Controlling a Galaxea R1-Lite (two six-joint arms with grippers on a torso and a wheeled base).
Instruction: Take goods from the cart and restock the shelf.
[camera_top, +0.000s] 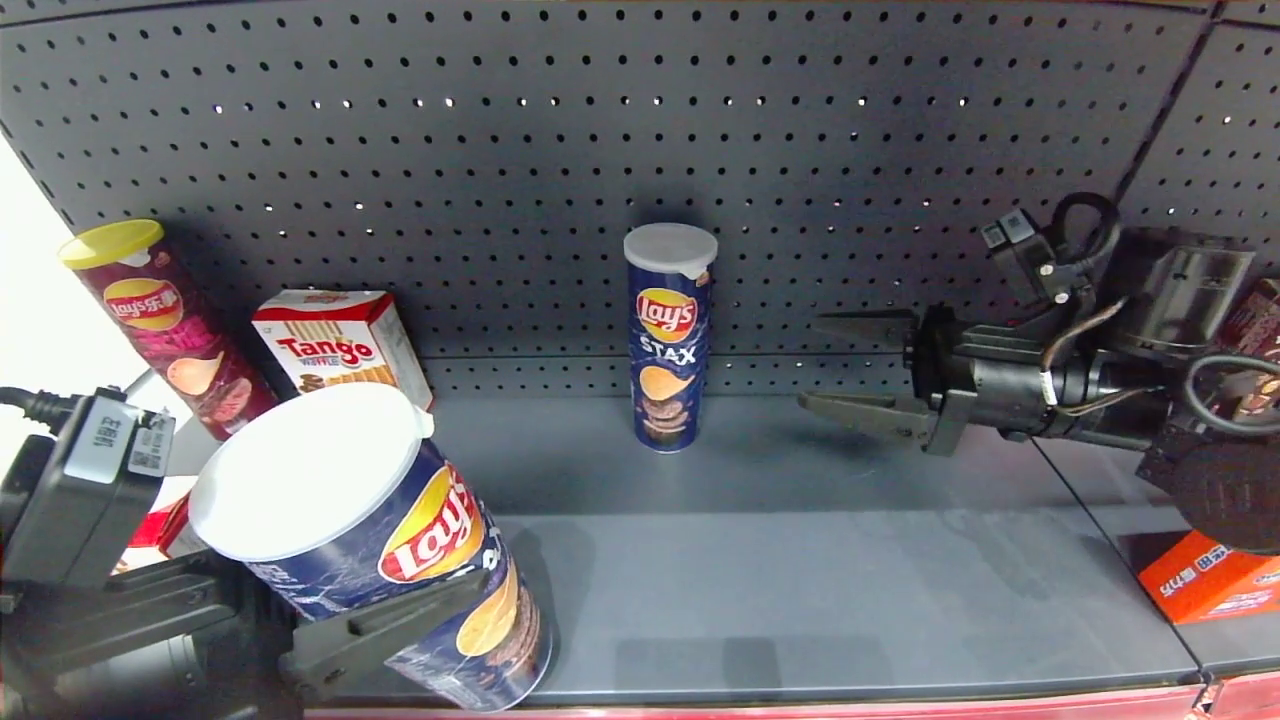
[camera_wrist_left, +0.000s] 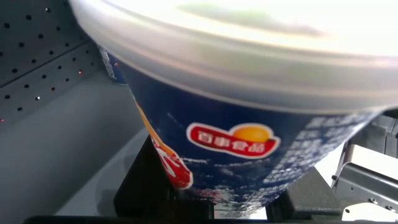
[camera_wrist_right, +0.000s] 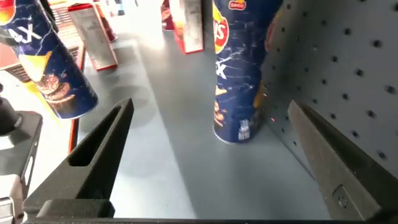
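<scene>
While the left gripper (camera_top: 400, 620) clamps the tilted chip can (camera_top: 400, 540) mid-body, its long axis leans, base below the jaws by the shelf (camera_top: 800, 580) front lip | right gripper (camera_top: 808, 362) spread wide, empty | standing can (camera_top: 668, 340) straight ahead of it.

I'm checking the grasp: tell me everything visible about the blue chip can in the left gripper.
The blue cylindrical chip can has a white plastic lid and a red-and-yellow logo; its body looks like printed cardboard. It tilts, lid leftward, base near the grey shelf's front edge, clamped between the left gripper's black fingers.
</scene>
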